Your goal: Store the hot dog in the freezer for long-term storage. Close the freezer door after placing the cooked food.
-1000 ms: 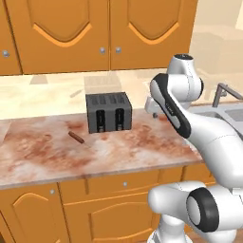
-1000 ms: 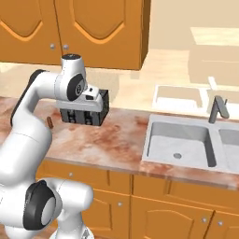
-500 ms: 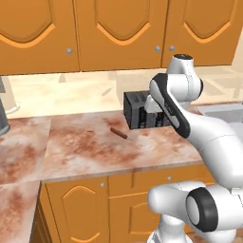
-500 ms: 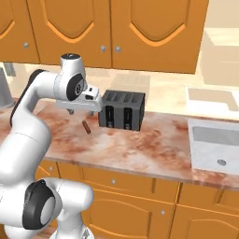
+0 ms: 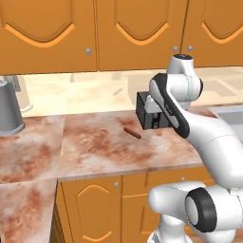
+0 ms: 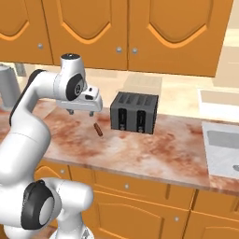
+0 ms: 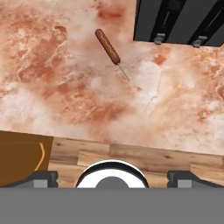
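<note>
In the left base view the arm's white forearm crosses the black toaster [image 5: 148,113], so only its left end shows at the centre of the frame; the gripper itself is lost behind the arm there. The sink [image 5: 230,114] is cut off at the right edge. In the right base view the toaster [image 6: 134,112] stands whole, just right of centre, both slots plain to see, and the sink [image 6: 223,144] is clipped again at the right edge. A grey pot [image 5: 9,108] sits at the left edge of the left base view; in the right base view much of it [image 6: 7,86] shows beside the arm.

The hot dog [image 5: 131,132] lies on the mottled brown counter [image 5: 90,142], just left of the toaster and a little nearer the front edge. The hand view gives the best look: the hot dog [image 7: 107,46] lies slanted in the upper middle, with a thin stick poking from its lower end, the toaster [image 7: 179,19] cut off at the top right.

The arm bends over the counter, the gripper [image 6: 84,112] pointing down, above the hot dog and clear of it, jaws spread wide and holding nothing; both fingertips show at the bottom of the hand view
</note>
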